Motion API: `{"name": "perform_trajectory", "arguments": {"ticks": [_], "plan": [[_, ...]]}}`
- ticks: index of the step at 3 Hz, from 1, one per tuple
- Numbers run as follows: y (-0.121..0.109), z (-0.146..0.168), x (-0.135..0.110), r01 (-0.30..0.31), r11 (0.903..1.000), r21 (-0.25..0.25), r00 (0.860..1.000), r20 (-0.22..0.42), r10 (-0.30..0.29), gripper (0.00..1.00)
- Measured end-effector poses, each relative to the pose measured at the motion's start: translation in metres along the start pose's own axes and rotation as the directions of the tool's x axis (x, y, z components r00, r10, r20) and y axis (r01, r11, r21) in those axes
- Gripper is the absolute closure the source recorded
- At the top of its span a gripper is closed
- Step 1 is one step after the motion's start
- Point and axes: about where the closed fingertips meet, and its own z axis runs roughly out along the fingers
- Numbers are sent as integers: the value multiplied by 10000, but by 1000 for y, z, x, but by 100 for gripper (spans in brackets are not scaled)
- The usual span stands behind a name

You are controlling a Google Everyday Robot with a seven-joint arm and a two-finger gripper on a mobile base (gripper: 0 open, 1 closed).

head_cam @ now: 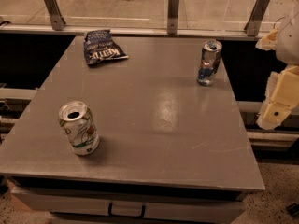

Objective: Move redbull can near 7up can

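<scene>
Near edge first: grey counter (154, 125), with a drawer handle (127, 211) below its front lip. 7up can (78, 128) stands upright at the near-left part of the counter, top opened, nothing touching it. It's the target, so it should stay where it is.

Mid right: gripper (279, 99) shows as cream-coloured parts at the right frame edge, off the counter's right side and above floor level, holding nothing. It is wide open; it is partly cut off by the frame. It looks parked clear of the counter, likely so the view of both cans is open before the reach.

Farther back: redbull can (209, 63) is upright near the far-right edge of the counter, well apart from the 7up can, roughly diagonal across the surface. It is closer to the gripper's side, so a reach from the right looks easy. It is slim and tall, so it could tip if bumped.

Far left: blue chip bag (103, 46) lies flat, not on the diagonal path between the cans. Behind the counter are a rail and metal posts (173, 12).

Task not started; the grasp on the redbull can is the next step.
</scene>
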Motion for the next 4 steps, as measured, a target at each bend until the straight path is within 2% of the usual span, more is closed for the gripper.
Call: {"name": "perform_trajectory", "arguments": {"ticks": [1,2,3,4], "plan": [[-8,3,-1,-7,9999,125,9999,142,5,0],[-39,17,2,-229,9992,339,9968,779,202,0],[-86,40,-1,-647,9962,590,9778,2030,515,0],[-122,61,-13,-1054,9921,678,9418,3270,777,0]]}}
